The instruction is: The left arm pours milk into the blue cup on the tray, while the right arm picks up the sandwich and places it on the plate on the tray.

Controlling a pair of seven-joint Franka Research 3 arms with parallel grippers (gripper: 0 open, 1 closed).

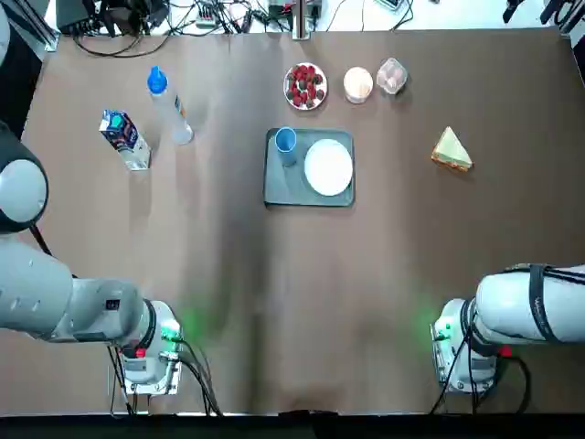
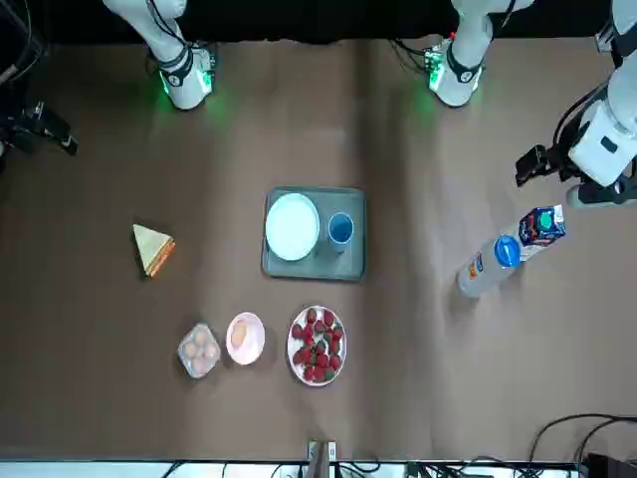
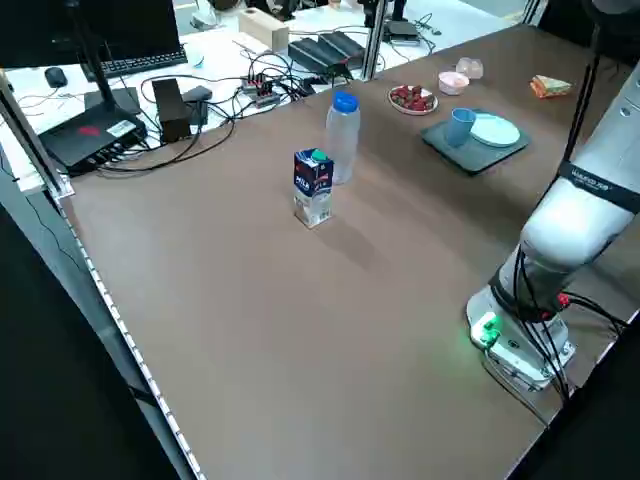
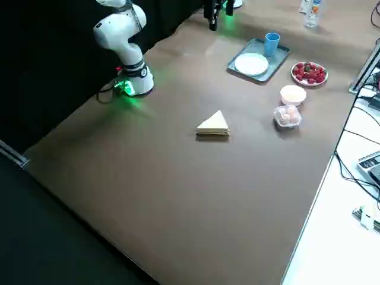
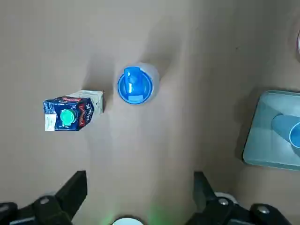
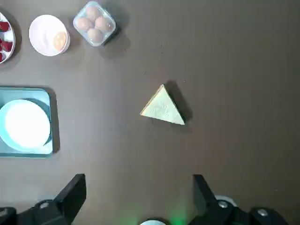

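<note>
Top view: sandwich (image 1: 452,151) off tray (image 1: 277,187)

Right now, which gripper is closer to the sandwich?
Right. The right gripper hangs open high above the table, with the sandwich just ahead of it. The left gripper is across the table, above the milk side.

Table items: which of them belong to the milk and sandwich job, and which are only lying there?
Belong to the job:
milk
blue cup
tray
sandwich
plate

Only lying there:
bottle
dish of berries
small bowl
egg container
</note>
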